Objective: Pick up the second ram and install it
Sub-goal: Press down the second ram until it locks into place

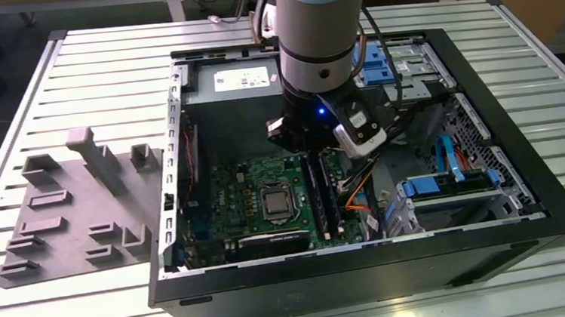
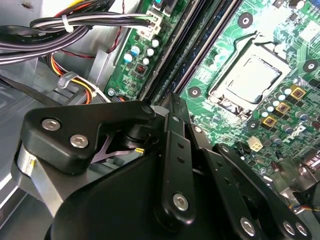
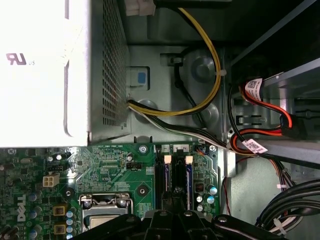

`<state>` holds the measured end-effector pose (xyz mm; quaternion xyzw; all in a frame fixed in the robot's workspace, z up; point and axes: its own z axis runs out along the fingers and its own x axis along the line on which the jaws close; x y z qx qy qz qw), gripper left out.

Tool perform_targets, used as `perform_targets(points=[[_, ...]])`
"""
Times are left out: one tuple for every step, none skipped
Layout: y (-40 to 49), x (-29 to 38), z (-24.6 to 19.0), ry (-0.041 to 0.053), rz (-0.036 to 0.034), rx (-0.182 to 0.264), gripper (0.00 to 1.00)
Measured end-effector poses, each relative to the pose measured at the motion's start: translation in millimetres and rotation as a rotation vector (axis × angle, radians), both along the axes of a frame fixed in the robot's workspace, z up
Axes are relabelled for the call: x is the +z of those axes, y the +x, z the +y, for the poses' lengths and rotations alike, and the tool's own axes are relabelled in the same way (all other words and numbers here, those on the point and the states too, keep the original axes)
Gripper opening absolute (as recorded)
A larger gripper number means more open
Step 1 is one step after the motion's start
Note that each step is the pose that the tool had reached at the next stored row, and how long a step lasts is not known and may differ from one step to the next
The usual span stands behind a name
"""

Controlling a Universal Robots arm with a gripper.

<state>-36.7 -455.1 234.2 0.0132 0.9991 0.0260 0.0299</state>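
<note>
Black jointed hand (image 2: 172,107), fingers together, over long narrow slots (image 3: 176,182) on glossy green motherboard (image 1: 255,198).

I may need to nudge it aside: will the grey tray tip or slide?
The grey tray lies flat and broad on the ribbed table, so it likely slides, not tips. It looks like thin plastic, probably light, perhaps slightly flexible.
</note>
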Motion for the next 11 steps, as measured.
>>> perform_targets(points=[[0.0, 0.0, -0.2, 0.0, 0.0, 0.0, 0.11], [0.0, 0.0, -0.5, 0.0, 0.0, 0.0, 0.11], [0.0, 0.0, -0.8, 0.0, 0.0, 0.0, 0.11], [0.0, 0.0, -1.0, 0.0, 0.0, 0.0, 0.11], [0.0, 0.0, -1.3, 0.0, 0.0, 0.0, 0.11], [0.0, 0.0, -1.6, 0.0, 0.0, 0.0, 0.11], [0.0, 0.0, -1.9, 0.0001, 0.0, 0.0, 0.11], [0.0, 0.0, -2.2, 0.0001, 0.0, 0.0, 0.11], [0.0, 0.0, -2.5, 0.0, 0.0, 0.0, 0.11], [0.0, 0.0, -2.7, 0.0, 0.0, 0.0, 0.11], [0.0, 0.0, -3.0, 0.0, 0.0, 0.0, 0.11]])
